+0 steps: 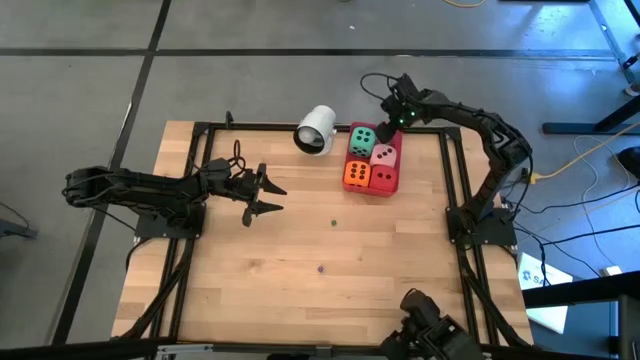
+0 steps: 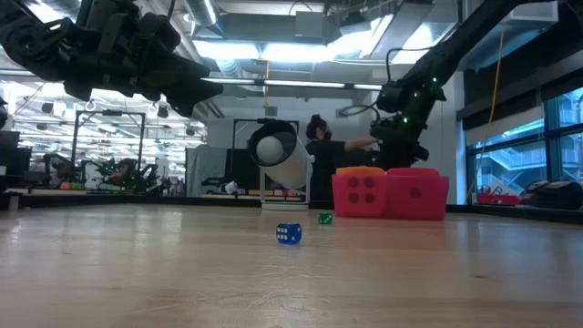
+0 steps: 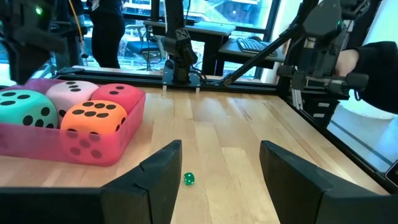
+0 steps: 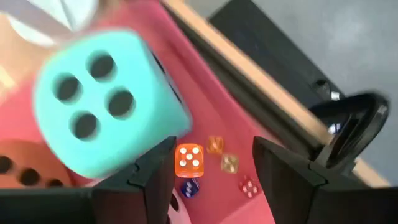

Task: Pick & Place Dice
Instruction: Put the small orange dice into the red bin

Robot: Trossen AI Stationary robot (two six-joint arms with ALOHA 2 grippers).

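Note:
Four soft dice sit together in a red tray [image 1: 399, 172] near the table's far edge: green [image 1: 362, 140], pink [image 1: 385, 152], orange [image 1: 357, 174] and red [image 1: 384, 179]. The left wrist view shows them at its left: green [image 3: 25, 107], pink [image 3: 71, 92], orange [image 3: 96, 117] and red [image 3: 121, 94]. My right gripper [image 1: 392, 118] hovers open above the tray's far side, beside the green die [image 4: 106, 102]. My left gripper [image 1: 280, 198] is open above the table's left half, pointing toward the tray.
A white lamp stands left of the tray. A small green die [image 3: 188, 180] and a small blue die [image 2: 289, 234] rest on the bare wood mid-table. Several tiny dice [image 4: 188, 158] lie inside the tray. A person stands beyond the far edge.

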